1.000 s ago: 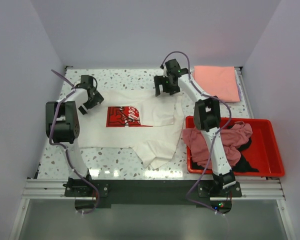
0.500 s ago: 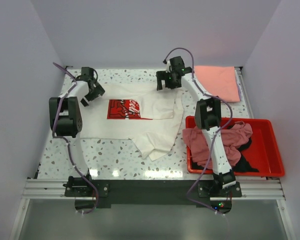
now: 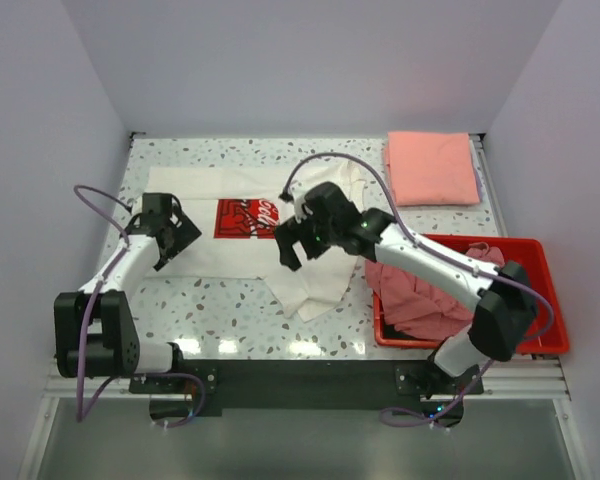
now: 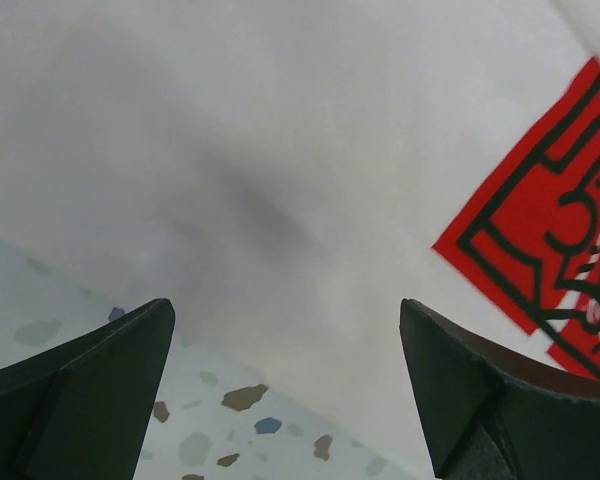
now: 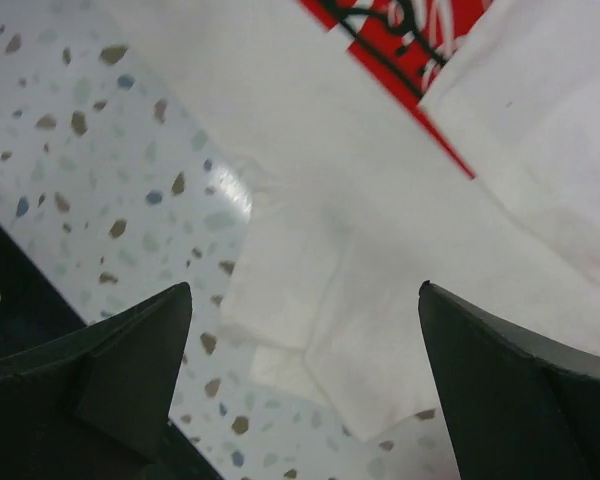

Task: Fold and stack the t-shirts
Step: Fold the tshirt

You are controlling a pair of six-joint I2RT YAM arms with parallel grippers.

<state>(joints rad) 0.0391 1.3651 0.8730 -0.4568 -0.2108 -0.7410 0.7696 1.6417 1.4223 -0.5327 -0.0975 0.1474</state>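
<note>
The white t-shirt (image 3: pixel 242 250) with the square red Coca-Cola print (image 3: pixel 242 219) lies partly folded on the speckled table (image 3: pixel 205 310). It also shows in the left wrist view (image 4: pixel 280 170) and the right wrist view (image 5: pixel 400 260). My left gripper (image 3: pixel 172 240) is open over the shirt's left near edge. My right gripper (image 3: pixel 298 245) is open above the shirt's near right corner. A folded salmon-pink t-shirt (image 3: pixel 433 167) lies at the back right. Dusty-pink (image 3: pixel 420 290) and black (image 3: pixel 490 325) shirts lie bunched in the bin.
The red plastic bin (image 3: pixel 540 300) stands at the right front. White walls close the table on three sides. The black rail (image 3: pixel 300 375) with both arm bases runs along the near edge.
Both grippers have let go at the shirt's far edge and swung back toward me. The left one now hovers at the left near edge, the right one over the near right corner.
</note>
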